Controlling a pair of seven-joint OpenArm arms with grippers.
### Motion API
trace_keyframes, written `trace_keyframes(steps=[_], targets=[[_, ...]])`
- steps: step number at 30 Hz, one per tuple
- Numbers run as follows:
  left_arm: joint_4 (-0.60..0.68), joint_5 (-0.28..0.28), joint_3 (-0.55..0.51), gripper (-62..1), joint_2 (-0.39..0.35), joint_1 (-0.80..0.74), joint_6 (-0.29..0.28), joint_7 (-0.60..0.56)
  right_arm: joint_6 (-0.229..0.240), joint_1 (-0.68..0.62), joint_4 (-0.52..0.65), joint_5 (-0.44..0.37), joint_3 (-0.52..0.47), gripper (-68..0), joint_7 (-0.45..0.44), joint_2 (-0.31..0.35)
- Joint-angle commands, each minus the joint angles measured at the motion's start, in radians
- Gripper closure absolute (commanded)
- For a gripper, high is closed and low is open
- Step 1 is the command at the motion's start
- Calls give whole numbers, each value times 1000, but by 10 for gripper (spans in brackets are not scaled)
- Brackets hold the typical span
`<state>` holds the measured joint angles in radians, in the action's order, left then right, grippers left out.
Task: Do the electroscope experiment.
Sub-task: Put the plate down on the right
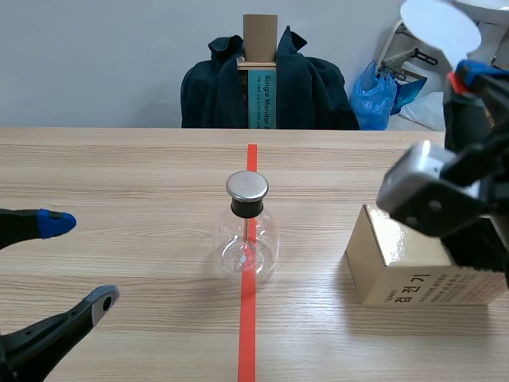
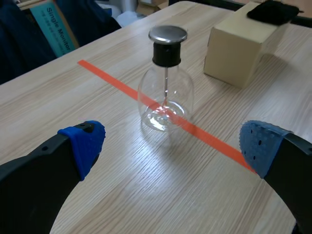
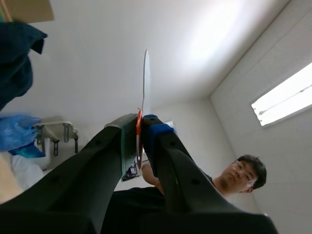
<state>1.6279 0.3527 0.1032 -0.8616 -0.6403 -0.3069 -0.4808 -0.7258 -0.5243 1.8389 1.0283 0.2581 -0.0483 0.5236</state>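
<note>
Glass flask stands on the worktop ahead of the wide-open, empty left pincer. The raised right pincer is clamped on a white disc, above a box.

The flask stands at the middle of the tabletop on the tape line, with a box to its right. The left gripper sits low at the near left, the flask ahead of it. The right gripper is raised above the box, a disc upright between its fingers. A chair stands behind the tabletop.
</note>
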Motion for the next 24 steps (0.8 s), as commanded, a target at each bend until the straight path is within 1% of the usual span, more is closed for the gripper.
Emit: trace_keyframes(steps=[1, 3, 4, 7, 10, 13, 16, 20, 24], targets=[[46, 10, -29, -623, 10, -43, 2, 18, -30, -41, -1, -4, -7, -7, -6, 8], [111, 7, -84, -623, 10, -113, 10, 61, -53, -100, -2, -4, -9, -7, -11, 8], [142, 6, -110, -623, 11, -145, 10, 84, -57, -129, -2, -4, -10, -7, -11, 8], [230, 6, -182, -623, 19, -242, 10, 136, -57, -203, -14, -4, -11, -7, -10, 8], [307, 6, -254, -623, 37, -330, 14, 159, -57, -232, -69, -3, -11, -7, -10, -4], [369, 6, -320, -623, 59, -397, 14, 166, -57, -220, -160, 1, -11, -7, -17, -31], [412, 6, -362, -623, 73, -442, 13, 177, -57, -190, -253, 0, -11, -7, -39, -57], [440, 6, -375, -623, 85, -457, 13, 219, -57, -128, -353, -4, -10, -7, -56, -106], [441, 6, -375, -623, 85, -457, 13, 220, -57, -75, -402, -5, -9, -7, -56, -142]])
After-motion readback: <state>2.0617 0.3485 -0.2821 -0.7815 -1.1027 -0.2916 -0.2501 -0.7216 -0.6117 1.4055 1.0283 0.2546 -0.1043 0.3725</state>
